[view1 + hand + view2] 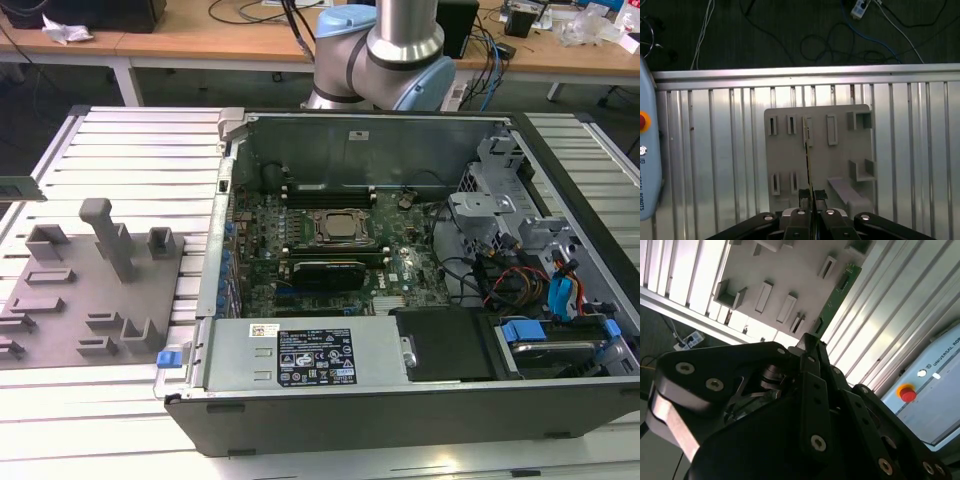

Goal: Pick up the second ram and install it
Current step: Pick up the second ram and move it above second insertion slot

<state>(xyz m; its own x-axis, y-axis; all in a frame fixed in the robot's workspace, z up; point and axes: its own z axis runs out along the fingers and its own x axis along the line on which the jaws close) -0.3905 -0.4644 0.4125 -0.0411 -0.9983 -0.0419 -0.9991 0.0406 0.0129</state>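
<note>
- At the exterior view's left edge I see a narrow green strip (18, 188) cut off by the frame. I cannot tell whether it is the memory stick.
- Just beside it toward the right, the grey fixture plate (75, 260) lies flat on the slatted bench (130, 160), with its blocks and one tall post standing upright.
- Further right the open computer case (400, 420) rests on the same bench, close beside the plate.
- Inside it, the CPU socket (340, 226) sits in the middle of the motherboard (265, 225), and the black card (325, 270) lies just in front of the socket.
- The arm (385, 45) rises behind the case's back wall.
- In the first wrist view a pale control box (647, 165) with a red button (642, 121) lies at the bench's side, well apart from the plate.
- In that same view the tool (812, 196) is pinched narrow on the second ram (808, 160), which I see edge-on as a thin line. It reaches out over the plate in line with one of its slots.
- I cannot tell whether the stick's far end touches the plate or hangs above it.
- In the second wrist view the green board (832, 300) juts straight out from the black fingertips (812, 347), its dark chips facing the camera.
</note>
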